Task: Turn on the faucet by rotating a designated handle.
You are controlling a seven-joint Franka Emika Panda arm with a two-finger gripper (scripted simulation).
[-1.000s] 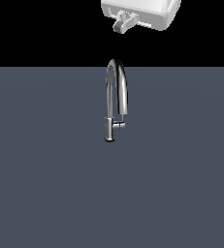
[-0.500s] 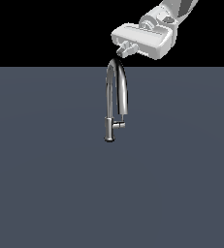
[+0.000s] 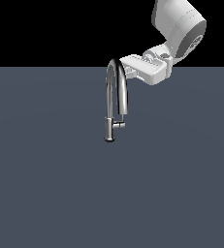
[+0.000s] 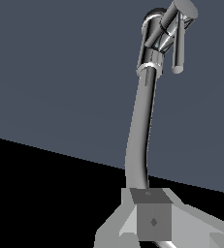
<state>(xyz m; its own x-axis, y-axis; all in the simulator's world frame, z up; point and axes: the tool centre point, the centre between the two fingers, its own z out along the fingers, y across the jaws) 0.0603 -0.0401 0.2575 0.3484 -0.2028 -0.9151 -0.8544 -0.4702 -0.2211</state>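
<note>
The faucet (image 3: 124, 92) is a slim chrome gooseneck standing upright on the grey surface in the middle of the exterior view. Its short handle (image 3: 119, 125) sticks out sideways from the lower stem, toward the exterior view's right. My gripper (image 3: 129, 70) is high up beside the top of the arch, on its right, far above the handle and partly hidden by the spout. In the wrist view the spout (image 4: 142, 126) runs from the gripper out to the handle (image 4: 180, 43). A grey finger block (image 4: 153, 218) sits in front of the spout. I cannot make out how the jaws stand.
The white arm (image 3: 179, 26) comes in from the upper right of the exterior view. The flat grey surface (image 3: 45, 184) stretches all around the faucet base (image 3: 109, 138), with black background beyond its far edge.
The arm has come down and toward the exterior view's right, bringing the gripper from above the faucet to beside the top of the arch. The faucet and handle have not moved.
</note>
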